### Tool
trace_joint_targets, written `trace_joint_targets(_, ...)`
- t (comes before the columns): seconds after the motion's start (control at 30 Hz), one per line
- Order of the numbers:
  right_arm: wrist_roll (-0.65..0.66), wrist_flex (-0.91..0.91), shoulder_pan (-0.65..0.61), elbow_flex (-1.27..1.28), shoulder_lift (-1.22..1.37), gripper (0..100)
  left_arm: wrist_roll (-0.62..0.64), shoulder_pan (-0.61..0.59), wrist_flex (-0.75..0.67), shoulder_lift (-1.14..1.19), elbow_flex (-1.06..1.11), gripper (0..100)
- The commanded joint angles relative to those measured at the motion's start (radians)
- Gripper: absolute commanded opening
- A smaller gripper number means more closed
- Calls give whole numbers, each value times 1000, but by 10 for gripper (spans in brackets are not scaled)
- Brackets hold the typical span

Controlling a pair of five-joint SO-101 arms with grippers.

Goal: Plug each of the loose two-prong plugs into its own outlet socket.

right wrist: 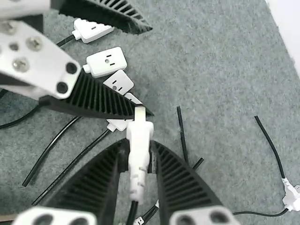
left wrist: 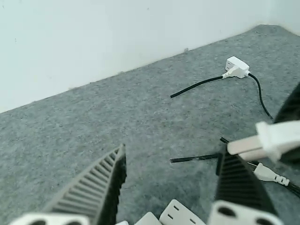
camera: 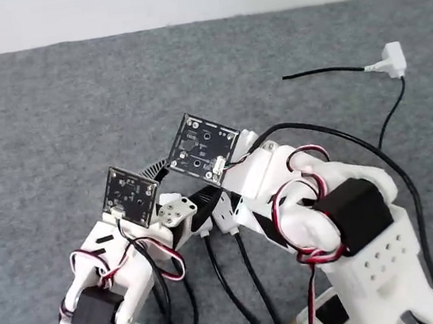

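Observation:
My right gripper [right wrist: 139, 144] is shut on a white two-prong plug [right wrist: 139, 140], prongs pointing away from the wrist. Just beyond it two white outlet sockets [right wrist: 106, 61] [right wrist: 118, 80] lie on the carpet, between the fingers of my open left gripper [right wrist: 150, 70]. In the left wrist view, the left gripper [left wrist: 173, 154] holds nothing, the sockets [left wrist: 176, 214] show low between its fingers, and the held plug [left wrist: 268, 140] hangs beside one finger [left wrist: 239, 180]. Another loose plug [right wrist: 91, 29] lies by the sockets. A further plug [camera: 393, 59] rests far off at the back right.
Black cords [camera: 233, 288] trail over the grey carpet toward the arms' bases. A thin cord [camera: 324, 73] runs from the far plug. A white wall [left wrist: 117, 33] bounds the back. Open carpet [camera: 50, 112] lies at the back left.

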Motion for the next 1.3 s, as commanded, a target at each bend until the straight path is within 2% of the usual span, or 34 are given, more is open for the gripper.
trace_joint_targets(0.0,-11,4,-8,-43,-18,9,11,-72,-20,-14,-71,305)
trace_joint_targets(0.1,-11,4,-8,-43,-16,9,12,-84,17,-14,-105,305)
trace_joint_targets(0.53,-11,-41,-8,35,-25,9,9,52,51,-15,-96,305)
trace_joint_targets(1.13,-34,-61,-10,-26,-22,9,11,57,-34,-14,15,305)
trace_joint_targets(1.27,-38,-59,-51,-25,-16,9,11,89,-34,-12,21,305)
